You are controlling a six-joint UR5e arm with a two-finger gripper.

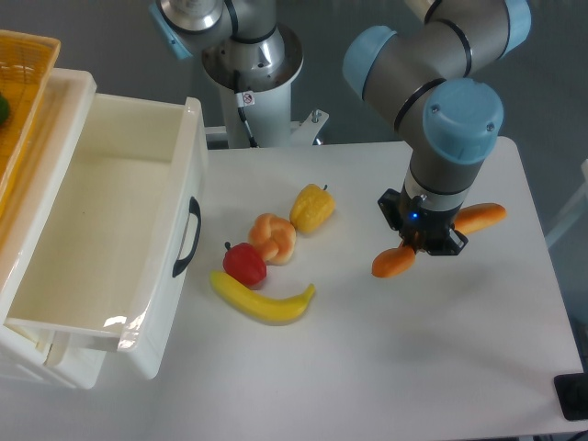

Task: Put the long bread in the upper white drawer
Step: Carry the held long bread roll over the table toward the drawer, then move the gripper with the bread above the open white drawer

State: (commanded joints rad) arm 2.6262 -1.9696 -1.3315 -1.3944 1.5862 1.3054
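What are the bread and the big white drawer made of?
The bread looks like smooth, shiny plastic: its orange skin gleams, so it is likely a toy. The drawer looks like glossy cream plastic too, with light reflecting on its rim; its handle is black, probably plastic.

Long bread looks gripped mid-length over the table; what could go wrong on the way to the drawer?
The gripper holds the long bread crosswise with both ends overhanging, so the glossy loaf may slip or pivot. A low path to the upper white drawer could clip the yellow pepper, knotted bun or the drawer's front wall.
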